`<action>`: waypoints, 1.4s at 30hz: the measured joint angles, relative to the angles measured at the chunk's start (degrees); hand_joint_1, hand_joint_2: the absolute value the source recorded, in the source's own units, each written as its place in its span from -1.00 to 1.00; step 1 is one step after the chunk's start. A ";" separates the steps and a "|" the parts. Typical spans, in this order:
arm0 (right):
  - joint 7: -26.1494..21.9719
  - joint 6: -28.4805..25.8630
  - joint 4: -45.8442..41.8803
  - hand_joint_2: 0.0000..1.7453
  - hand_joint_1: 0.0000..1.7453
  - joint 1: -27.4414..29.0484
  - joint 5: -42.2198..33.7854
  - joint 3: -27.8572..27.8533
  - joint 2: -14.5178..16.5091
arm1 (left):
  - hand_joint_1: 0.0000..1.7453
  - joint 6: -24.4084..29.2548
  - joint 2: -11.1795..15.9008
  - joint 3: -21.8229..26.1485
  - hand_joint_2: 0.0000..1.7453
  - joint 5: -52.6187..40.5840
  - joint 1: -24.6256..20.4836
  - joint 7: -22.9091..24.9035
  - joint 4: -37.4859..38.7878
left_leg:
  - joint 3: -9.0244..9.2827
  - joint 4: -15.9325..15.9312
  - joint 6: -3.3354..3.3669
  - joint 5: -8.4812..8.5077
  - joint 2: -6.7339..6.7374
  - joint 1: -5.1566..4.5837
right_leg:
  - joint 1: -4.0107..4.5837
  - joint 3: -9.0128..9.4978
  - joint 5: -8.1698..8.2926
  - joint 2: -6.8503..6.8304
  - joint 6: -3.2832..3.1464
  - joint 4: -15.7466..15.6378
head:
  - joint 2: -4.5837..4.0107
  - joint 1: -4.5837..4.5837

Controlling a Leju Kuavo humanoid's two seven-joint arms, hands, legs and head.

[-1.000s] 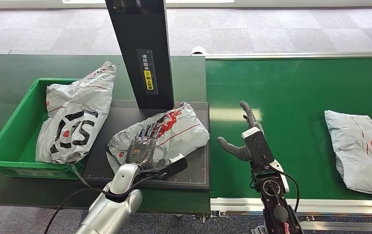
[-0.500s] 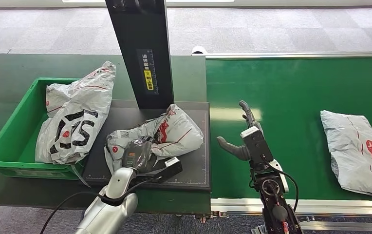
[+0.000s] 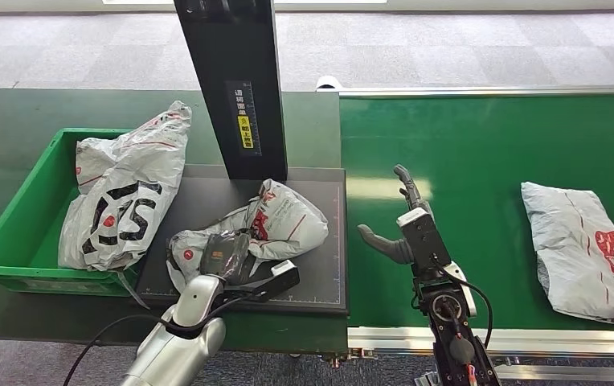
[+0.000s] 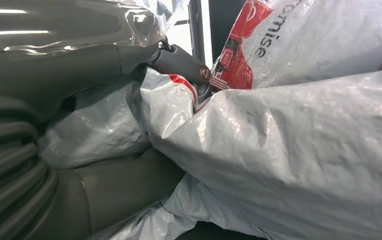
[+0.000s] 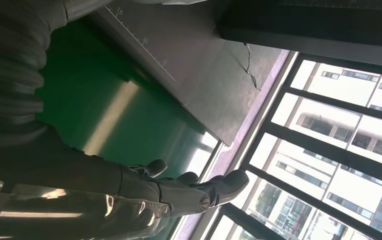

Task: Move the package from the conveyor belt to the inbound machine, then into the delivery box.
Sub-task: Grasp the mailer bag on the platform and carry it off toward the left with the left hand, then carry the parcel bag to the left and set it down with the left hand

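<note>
Green conveyor belt (image 3: 480,145) beneath empty, spread right hand (image 3: 404,221); left hand (image 3: 223,256) gripping package (image 3: 288,221).

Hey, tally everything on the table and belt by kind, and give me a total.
Grey packages: 3, one in the bin, one on the scanner pad, one on the belt
Green bins: 1
Black scanner pads: 1
Total: 5

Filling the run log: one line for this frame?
left hand: grips package on inbound machine | right hand: open above conveyor belt | delivery box: holds one bag
</note>
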 joint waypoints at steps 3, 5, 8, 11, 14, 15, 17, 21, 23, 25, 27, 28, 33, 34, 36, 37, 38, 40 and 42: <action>0.00 0.01 0.00 1.00 -1.00 0.00 0.00 0.00 0.00 | 1.00 -0.04 0.03 0.00 1.00 0.00 0.00 0.00 0.03 | 0.00 0.00 0.00 0.00 0.00 0.00 | 0.00 0.00 0.00 0.00 0.00 0.00 | 0.01 0.00; 0.00 0.01 0.00 1.00 -1.00 0.00 -0.01 0.00 0.00 | 1.00 0.13 0.05 0.00 1.00 0.00 0.02 -0.09 0.04 | 0.01 0.00 0.00 0.00 0.00 0.00 | 0.00 0.00 0.00 0.00 0.00 0.00 | 0.01 -0.01; 0.00 0.01 0.00 1.00 -1.00 0.05 -0.03 0.00 -0.01 | 1.00 2.68 0.12 0.02 1.00 0.21 0.32 -1.08 0.01 | 0.00 0.00 0.00 0.00 0.00 0.00 | 0.00 -0.02 0.00 0.00 0.00 0.00 | 0.00 0.01; 0.01 0.11 -0.16 1.00 -1.00 0.28 -0.23 -0.01 -0.02 | 1.00 10.95 0.25 0.27 1.00 2.75 1.56 -4.64 -1.21 | -0.07 0.02 0.00 0.01 0.02 0.00 | 0.00 -0.12 0.00 0.01 0.00 0.00 | -0.01 0.01; 0.14 0.31 -0.56 1.00 -1.00 0.49 -0.74 -0.02 -0.01 | 1.00 21.39 0.29 0.73 1.00 7.21 2.80 -11.33 -4.75 | -0.19 0.02 0.00 0.02 -0.01 0.00 | 0.00 -0.22 0.00 0.00 0.00 0.01 | 0.00 0.01; 0.25 0.35 -0.63 1.00 -1.00 0.47 -0.92 -0.01 0.01 | 1.00 23.63 0.18 1.14 1.00 8.38 3.25 -14.38 -6.69 | -0.21 0.02 0.00 0.02 0.00 0.00 | 0.00 -0.24 0.00 0.00 0.00 0.01 | 0.00 0.00; 0.43 0.32 -0.65 1.00 -1.00 0.40 -1.33 0.02 0.01 | 1.00 25.69 -0.72 2.92 1.00 10.03 4.46 -22.49 -11.67 | -0.26 0.02 0.00 0.01 0.00 0.00 | 0.00 -0.29 0.00 0.01 0.00 0.01 | 0.00 0.00; 0.41 -0.47 -0.63 1.00 -1.00 0.28 -2.38 0.08 -0.07 | 1.00 26.29 -4.99 9.19 1.00 13.22 6.38 -41.44 -21.30 | -0.32 0.04 0.01 0.00 -0.01 -0.01 | -0.01 -0.35 0.00 0.00 0.01 0.00 | 0.01 0.01; 0.34 -1.23 -0.63 1.00 -1.00 0.32 -2.92 0.04 -0.33 | 1.00 26.38 -6.91 12.02 1.00 14.95 6.56 -46.37 -24.64 | -0.32 0.04 0.01 0.00 0.00 -0.01 | -0.01 -0.36 0.00 0.01 0.01 0.00 | 0.00 0.01; 0.13 -2.00 -0.63 1.00 -1.00 0.37 -3.42 -0.17 -0.74 | 1.00 26.43 -8.17 14.01 1.00 15.87 6.38 -48.15 -27.28 | -0.31 0.04 0.01 0.00 0.00 -0.01 | -0.01 -0.36 0.00 0.00 0.01 -0.01 | -0.01 -0.01; -0.14 -2.52 -0.63 1.00 -1.00 0.40 -3.72 -0.40 -1.11 | 1.00 26.43 -8.84 15.20 1.00 16.11 6.20 -48.64 -29.23 | -0.29 0.04 0.01 0.01 0.02 0.00 | -0.01 -0.35 0.01 0.01 0.00 -0.01 | 0.00 -0.01; -0.22 -2.63 -0.63 1.00 -1.00 0.41 -3.77 -0.46 -1.25 | 1.00 26.43 -9.00 15.60 1.00 16.16 6.16 -48.75 -29.93 | -0.28 0.03 0.01 0.01 0.06 0.00 | 0.00 -0.36 0.01 0.03 0.00 -0.01 | 0.01 -0.01; -0.35 -2.74 -0.63 1.00 -1.00 0.43 -3.80 -0.50 -1.74 | 1.00 26.43 -9.34 16.81 1.00 16.19 6.15 -48.90 -32.10 | -0.27 0.03 0.01 0.01 0.10 0.00 | 0.00 -0.36 0.01 0.06 0.00 -0.01 | 0.00 -0.01; -0.36 -2.74 -0.63 1.00 -1.00 0.43 -3.80 -0.50 -1.79 | 1.00 26.43 -9.37 16.96 1.00 16.19 6.15 -48.92 -32.31 | -0.27 0.03 0.01 0.01 0.10 0.00 | 0.00 -0.36 0.01 0.05 0.00 -0.01 | 0.00 0.00; -0.39 -2.79 -0.63 1.00 -1.00 0.44 -3.84 -0.51 -1.91 | 1.00 26.43 -9.43 17.25 1.00 15.98 6.14 -48.93 -32.71 | -0.28 0.04 0.01 0.00 0.11 0.00 | 0.00 -0.37 0.01 0.06 0.00 -0.01 | 0.00 0.01; -0.44 -2.87 -0.63 1.00 -1.00 0.47 -3.90 -0.55 -1.97 | 1.00 26.43 -9.44 17.39 1.00 15.67 6.09 -48.94 -32.95 | -0.28 0.04 0.01 0.00 0.11 -0.01 | 0.00 -0.38 0.01 0.06 0.00 -0.01 | 0.01 0.01; -0.50 -3.02 -0.63 1.00 -1.00 0.55 -3.98 -0.63 -2.03 | 1.00 26.43 -9.46 17.50 1.00 15.24 5.96 -48.92 -33.25 | -0.28 0.04 0.01 0.00 0.11 -0.01 | -0.01 -0.39 0.01 0.06 0.00 -0.01 | 0.01 0.00; -0.62 -3.39 -0.64 1.00 -1.00 0.82 -4.19 -0.86 -2.15 | 1.00 26.43 -9.52 17.61 1.00 14.39 5.43 -48.77 -33.89 | -0.29 0.04 0.01 0.00 0.10 -0.01 | -0.01 -0.39 0.01 0.05 0.00 -0.01 | 0.00 -0.01; -0.69 -3.66 -0.68 1.00 -1.00 1.19 -4.31 -1.04 -2.26 | 1.00 26.43 -9.56 17.62 1.00 13.82 4.63 -48.62 -34.51 | -0.29 0.04 0.01 0.00 0.11 -0.01 | -0.01 -0.39 0.01 0.06 0.00 -0.01 | 0.00 -0.01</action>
